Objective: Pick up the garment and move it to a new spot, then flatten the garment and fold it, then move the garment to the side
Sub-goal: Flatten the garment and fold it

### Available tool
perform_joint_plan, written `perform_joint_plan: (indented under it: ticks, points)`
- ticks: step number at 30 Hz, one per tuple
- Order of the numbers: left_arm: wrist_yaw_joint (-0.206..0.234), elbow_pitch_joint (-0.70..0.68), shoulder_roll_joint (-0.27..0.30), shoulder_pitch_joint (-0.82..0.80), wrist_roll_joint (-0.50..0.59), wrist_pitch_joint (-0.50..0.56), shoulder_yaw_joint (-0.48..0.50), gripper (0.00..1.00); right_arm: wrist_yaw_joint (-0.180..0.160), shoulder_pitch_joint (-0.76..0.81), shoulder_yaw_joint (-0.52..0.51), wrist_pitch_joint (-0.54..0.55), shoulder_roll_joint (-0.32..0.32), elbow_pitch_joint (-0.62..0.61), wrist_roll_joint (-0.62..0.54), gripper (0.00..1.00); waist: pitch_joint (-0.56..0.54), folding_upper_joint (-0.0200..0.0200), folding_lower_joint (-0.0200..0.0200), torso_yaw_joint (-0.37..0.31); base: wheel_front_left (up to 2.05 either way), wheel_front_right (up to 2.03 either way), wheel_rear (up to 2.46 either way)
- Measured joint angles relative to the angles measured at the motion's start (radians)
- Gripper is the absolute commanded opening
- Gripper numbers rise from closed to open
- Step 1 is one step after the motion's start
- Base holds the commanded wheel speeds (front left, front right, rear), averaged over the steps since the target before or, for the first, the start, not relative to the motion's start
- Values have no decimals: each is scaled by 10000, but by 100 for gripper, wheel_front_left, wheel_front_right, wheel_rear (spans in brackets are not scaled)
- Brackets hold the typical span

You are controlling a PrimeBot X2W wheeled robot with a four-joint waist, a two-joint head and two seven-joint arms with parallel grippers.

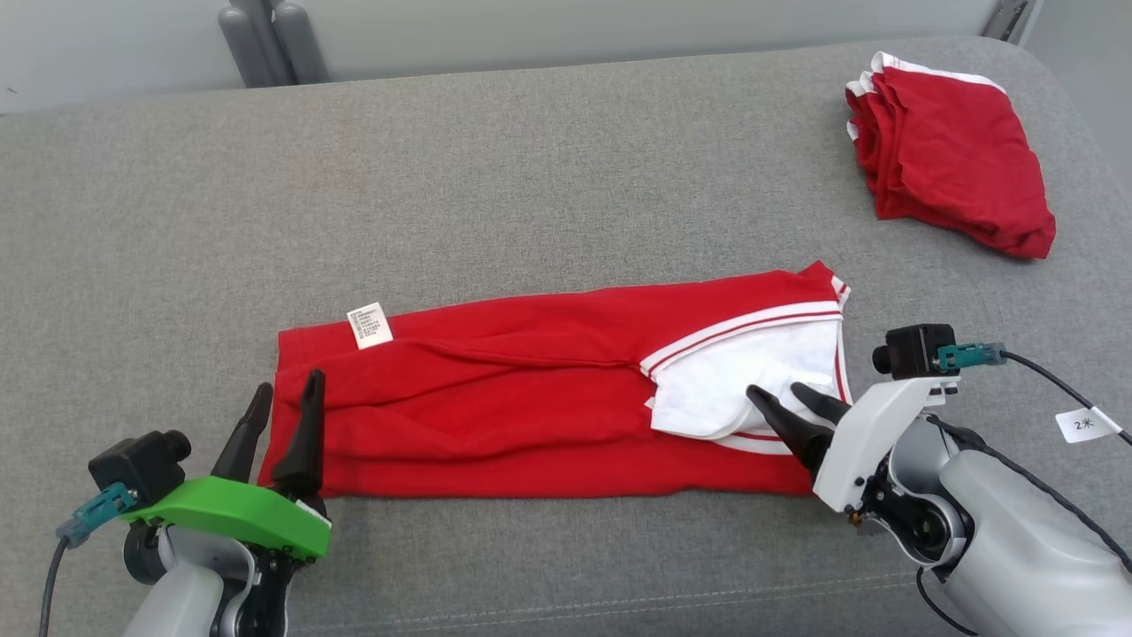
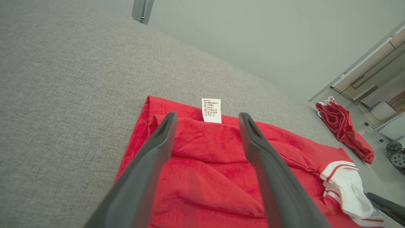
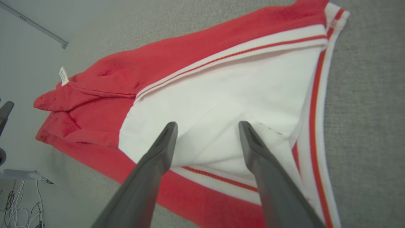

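Left gripper (image 1: 289, 380) and right gripper (image 1: 774, 388), both released, hover over opposite ends of the garment (image 1: 531, 398), whose long axis runs left-right between them.

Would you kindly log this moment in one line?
left gripper open at red garment left end | right gripper open at white panel | garment flat, unlifted

A: Item 1?
B: Grey woven fabric surface (image 1: 531, 177), broad, lay flat.
A: Item 2?
B: 1 folded pile of red cloth (image 1: 951, 159) with white trim, sat at the surface's far right corner.
A: Beyond that?
B: Dark grey uprights (image 1: 270, 40) stood behind the far edge, against a pale wall (image 2: 253, 38). Loose cables (image 3: 12, 202) showed past the surface's edge.
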Motion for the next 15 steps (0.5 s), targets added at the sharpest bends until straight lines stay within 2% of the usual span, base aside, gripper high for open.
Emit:
perform_joint_plan:
  ticks: [1,3,9,12,15]
  points:
    - [0,0,0,0,0,0,0,100,0,0,0,0,0,0,0,100,0,0,0,0,0,0,0]
    - [0,21,0,1,0,0,58,100,36,29,15,102,-46,0,46,85,-6,0,0,-9,0,0,0]
    - [0,65,12,45,0,0,272,100,36,411,115,416,-299,63,67,71,-26,0,0,-205,0,0,0]
    - [0,56,13,62,0,0,284,100,21,675,92,453,-485,86,104,76,-40,0,0,-347,0,0,0]
    - [0,48,12,108,2,0,207,100,-81,773,-180,219,-602,-6,115,87,-49,0,0,-465,0,0,0]
